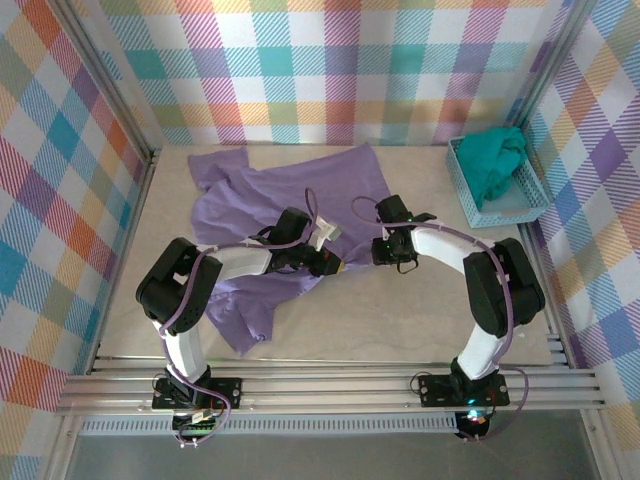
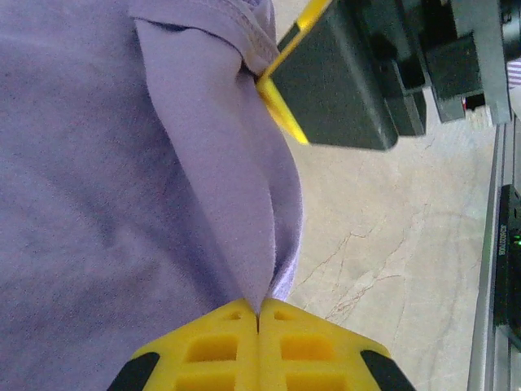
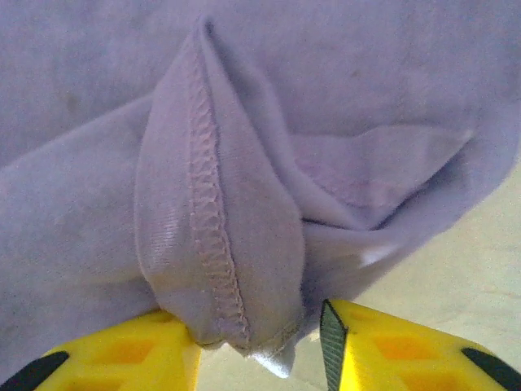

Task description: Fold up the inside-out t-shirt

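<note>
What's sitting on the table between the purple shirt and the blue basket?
Nothing: in the top view, just bare pale tabletop lies between the inside-out t-shirt and the basket.

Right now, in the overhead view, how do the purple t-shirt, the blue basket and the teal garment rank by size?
1. purple t-shirt
2. blue basket
3. teal garment, lying in the basket

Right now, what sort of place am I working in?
Likely a robot test cell for laundry handling: plaid cloth walls on an aluminium frame, and a blue basket holding a teal garment.
</note>
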Available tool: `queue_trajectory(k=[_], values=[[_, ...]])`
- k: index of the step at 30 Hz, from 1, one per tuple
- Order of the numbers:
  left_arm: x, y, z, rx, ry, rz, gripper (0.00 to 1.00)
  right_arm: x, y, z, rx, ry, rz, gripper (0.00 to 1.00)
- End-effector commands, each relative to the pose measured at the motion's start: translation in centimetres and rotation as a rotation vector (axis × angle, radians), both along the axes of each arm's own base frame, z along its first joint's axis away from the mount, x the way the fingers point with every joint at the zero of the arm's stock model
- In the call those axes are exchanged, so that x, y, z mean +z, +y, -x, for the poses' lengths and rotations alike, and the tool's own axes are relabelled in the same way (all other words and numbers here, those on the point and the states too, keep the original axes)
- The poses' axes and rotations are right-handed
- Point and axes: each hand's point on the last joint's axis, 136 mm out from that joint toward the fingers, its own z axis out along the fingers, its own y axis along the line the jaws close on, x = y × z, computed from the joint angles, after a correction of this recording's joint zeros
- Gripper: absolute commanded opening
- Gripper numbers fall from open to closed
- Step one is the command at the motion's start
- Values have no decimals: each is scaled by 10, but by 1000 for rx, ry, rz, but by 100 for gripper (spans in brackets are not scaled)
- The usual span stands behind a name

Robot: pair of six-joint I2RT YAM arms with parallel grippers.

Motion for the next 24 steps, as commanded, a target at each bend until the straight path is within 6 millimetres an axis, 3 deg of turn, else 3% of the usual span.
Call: queue_trajectory(k=[1,6,15,24], values=[[5,0,-4,-4,6,15,0,11,-16,-11,-20,-46,87,40],[3,-1,-4,-6,11,15,0,16,-34,-13,-61,-52,101,32],[0,0,-5,-4,18,10,0,7,-19,-11,-63,-13,-13,19],[1,-1,-5,-1,18,12,0,-2,-13,-13,-93,19,-114,23]])
